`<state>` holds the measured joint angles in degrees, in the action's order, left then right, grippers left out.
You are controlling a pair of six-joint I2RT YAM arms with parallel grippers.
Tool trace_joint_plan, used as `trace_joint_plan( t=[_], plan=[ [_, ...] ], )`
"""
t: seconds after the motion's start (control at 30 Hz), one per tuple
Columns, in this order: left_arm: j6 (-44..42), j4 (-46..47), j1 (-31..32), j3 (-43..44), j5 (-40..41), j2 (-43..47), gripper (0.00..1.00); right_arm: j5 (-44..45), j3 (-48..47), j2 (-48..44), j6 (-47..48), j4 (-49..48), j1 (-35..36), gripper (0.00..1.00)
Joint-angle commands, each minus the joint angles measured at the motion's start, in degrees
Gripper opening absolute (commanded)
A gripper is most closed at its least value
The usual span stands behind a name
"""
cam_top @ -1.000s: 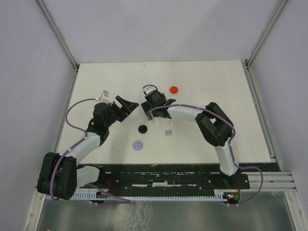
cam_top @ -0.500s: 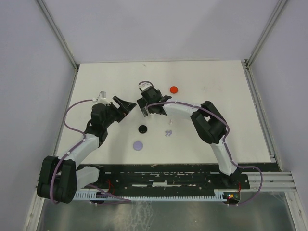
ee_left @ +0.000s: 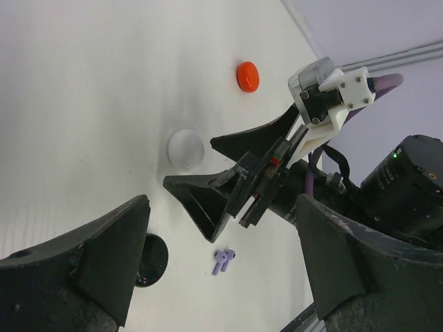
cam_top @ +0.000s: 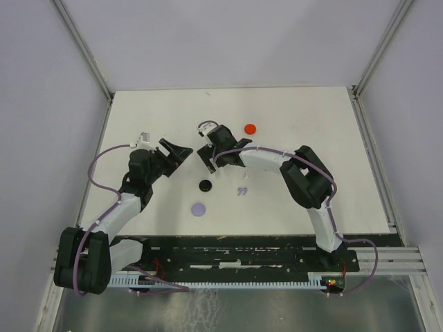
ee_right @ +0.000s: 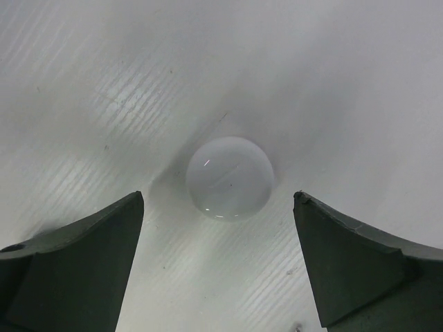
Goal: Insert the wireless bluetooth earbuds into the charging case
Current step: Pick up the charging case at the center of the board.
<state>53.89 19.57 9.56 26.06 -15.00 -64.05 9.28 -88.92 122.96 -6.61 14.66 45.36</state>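
Note:
A pair of lavender earbuds [cam_top: 241, 191] lies on the white table, also in the left wrist view [ee_left: 223, 261]. A white round case [ee_right: 230, 178] lies flat on the table, also in the left wrist view [ee_left: 185, 149]. My right gripper [ee_right: 218, 197] is open and empty, hovering over the white case with one jaw on each side, not touching it; it also shows in the top view [cam_top: 205, 153]. My left gripper [cam_top: 181, 153] is open and empty, facing the right gripper from the left [ee_left: 223, 204]. A pair of white earbuds lies just behind the lavender ones.
A red round disc [cam_top: 250, 128] lies behind the right gripper. A black disc [cam_top: 205, 185] and a lavender disc [cam_top: 199, 208] lie nearer the arm bases. The two grippers are close together. Grey walls enclose the table on three sides.
My right gripper has shifted left towards the left gripper. The left gripper has moved slightly back and left. Both stay open.

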Motion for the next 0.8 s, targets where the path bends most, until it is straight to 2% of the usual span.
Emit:
trace_joint_plan(
  t=[0.0,0.23,0.53,0.77],
  plan=[
    [-0.5,1.2,-0.4,0.0,0.7,1.2,0.91,-8.5,1.5,-4.5,5.3,-2.2,-2.3,0.97],
    [-0.1,2.1,-0.5,0.1,0.0,0.4,0.91,-13.8,1.6,-3.8,9.2,-2.8,-5.5,0.93],
    [0.0,2.3,-0.5,0.1,0.1,0.4,0.9,-19.3,0.3,-1.8,15.1,-1.9,-6.5,0.82],
    [-0.1,2.4,-0.5,-0.1,-0.1,0.1,0.9,-20.7,0.1,-1.2,17.5,-0.3,-6.5,0.81]
  ],
)
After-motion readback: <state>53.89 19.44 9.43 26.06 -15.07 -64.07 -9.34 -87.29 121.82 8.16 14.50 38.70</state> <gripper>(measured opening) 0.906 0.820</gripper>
